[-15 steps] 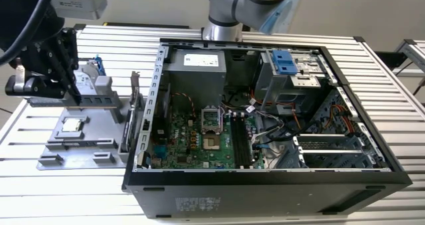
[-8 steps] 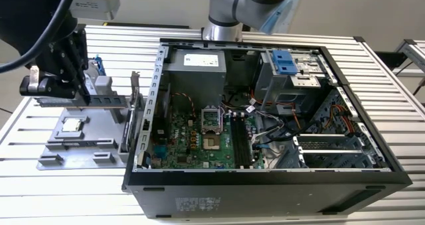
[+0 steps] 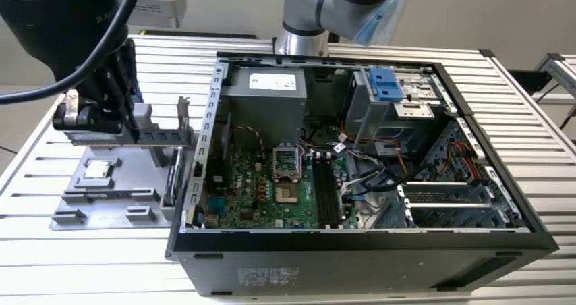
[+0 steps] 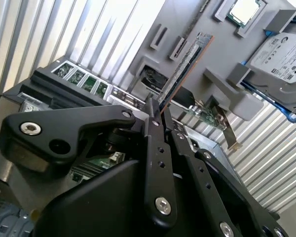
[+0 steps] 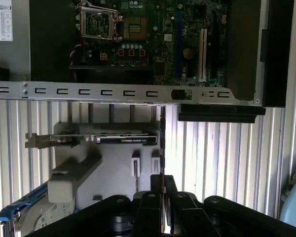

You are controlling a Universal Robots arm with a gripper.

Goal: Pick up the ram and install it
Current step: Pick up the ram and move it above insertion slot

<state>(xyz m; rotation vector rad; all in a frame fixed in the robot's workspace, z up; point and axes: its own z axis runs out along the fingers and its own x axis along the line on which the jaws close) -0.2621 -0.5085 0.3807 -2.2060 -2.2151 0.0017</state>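
Note:
My gripper [image 3: 85, 126] hangs over the grey tray [image 3: 108, 200] at the exterior view's left, shut on the ram [image 3: 135, 137]. The ram is a long thin dark stick gripped near its middle. One end points toward the open computer case [image 3: 360, 244] and passes above the upright card [image 3: 173, 177] in the tray. In the second wrist view the ram [image 4: 182, 69] runs away from the fingertips [image 4: 153, 123] over the tray. In the first wrist view the ram [image 5: 162, 143] shows edge-on as a thin line. The black memory slots [image 3: 322, 190] lie on the motherboard.
A square silver CPU chip [image 3: 97, 170] rests in the tray. A hard drive in a blue frame [image 4: 281, 59] lies at the tray's far side. The case's metal side rail [image 5: 128, 92] stands between the tray and the motherboard [image 3: 261, 190]. Cables [image 3: 360, 177] cross the case's interior.

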